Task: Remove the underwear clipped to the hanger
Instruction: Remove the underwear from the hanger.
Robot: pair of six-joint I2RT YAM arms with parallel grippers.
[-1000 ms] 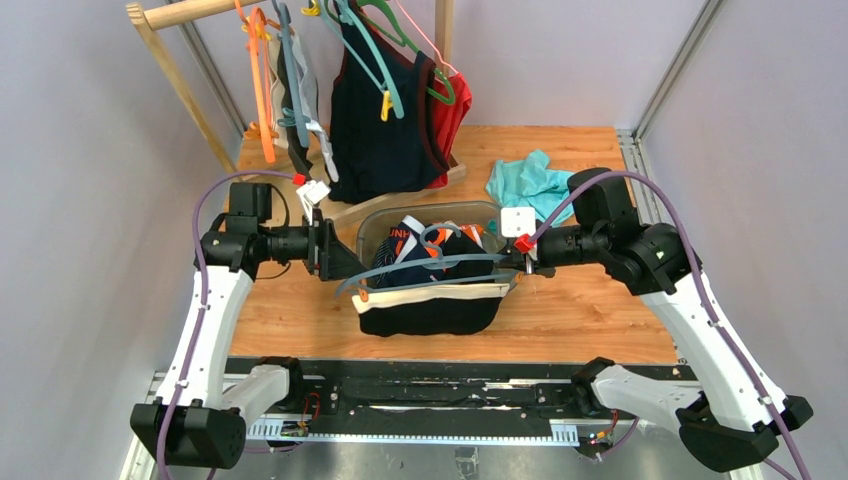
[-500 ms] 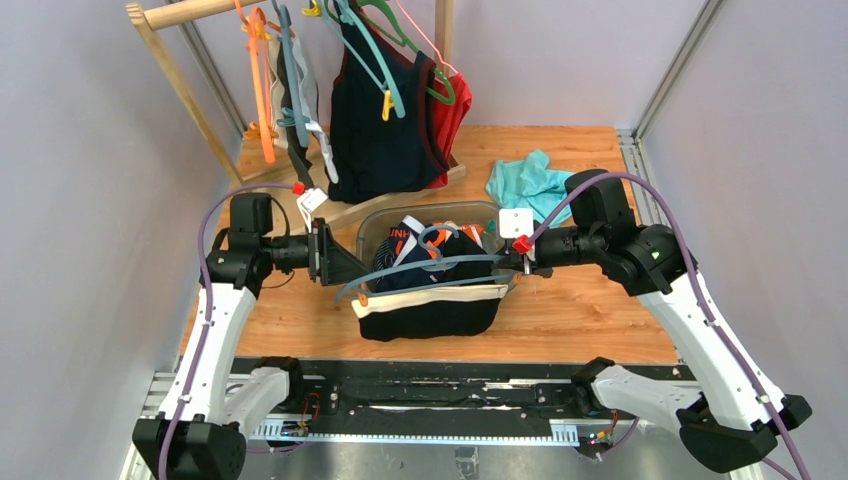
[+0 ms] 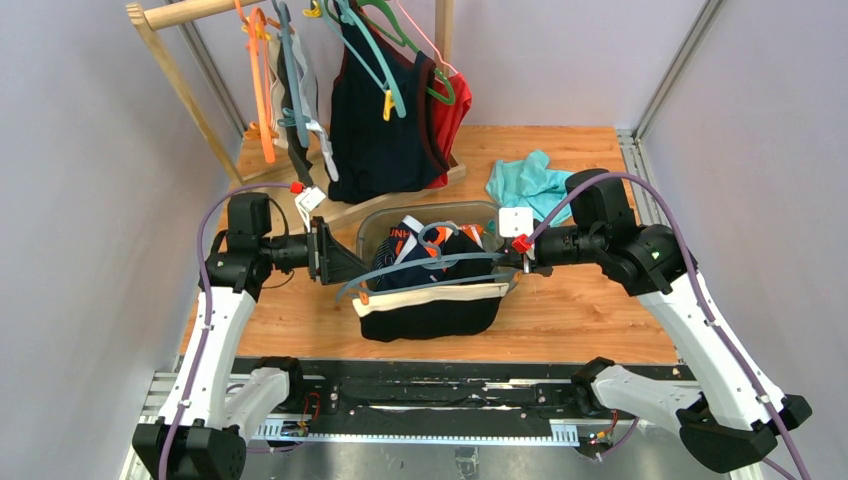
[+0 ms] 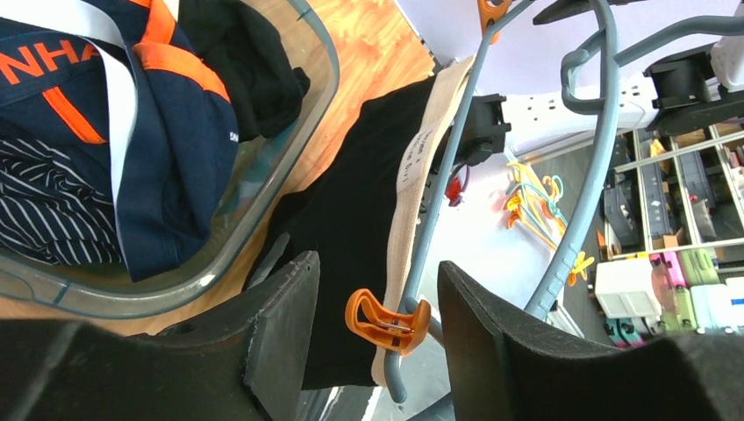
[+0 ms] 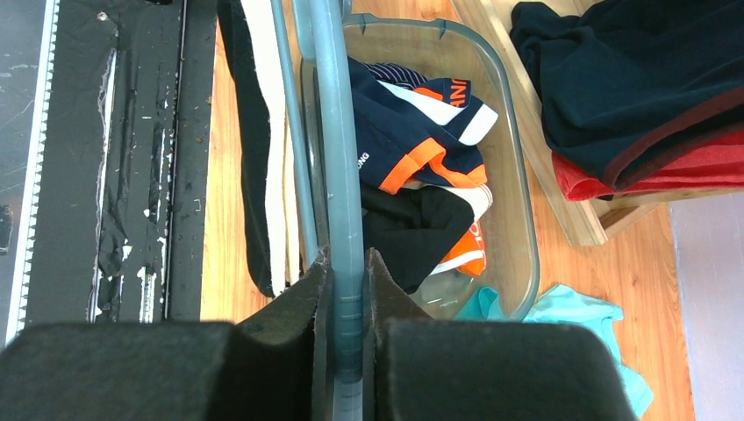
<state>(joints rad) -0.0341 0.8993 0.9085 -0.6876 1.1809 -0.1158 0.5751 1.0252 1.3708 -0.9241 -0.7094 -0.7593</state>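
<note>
A grey-blue hanger (image 3: 430, 262) lies level over the clear bin (image 3: 375, 222). Dark underwear (image 3: 430, 312) with a beige waistband hangs from it, clipped by orange clips. My right gripper (image 3: 520, 262) is shut on the hanger's right end; in the right wrist view the bar (image 5: 338, 132) runs between the closed pads of that gripper (image 5: 343, 272), with the underwear (image 5: 250, 158) on its left. My left gripper (image 3: 345, 268) is at the hanger's left end. In the left wrist view its jaws (image 4: 377, 303) stand open on either side of an orange clip (image 4: 386, 320), touching neither the clip nor the underwear (image 4: 351, 219).
The bin holds navy briefs with orange trim (image 3: 405, 250) and other dark clothes. Behind it stands a wooden rack (image 3: 180, 80) with several hangers, a navy tank top (image 3: 385, 120) and a red garment. A teal cloth (image 3: 530, 180) lies on the table at the back right.
My left gripper's jaws have narrowed around the orange clip and the left arm has shifted slightly. The right gripper and hanger have stayed put.
</note>
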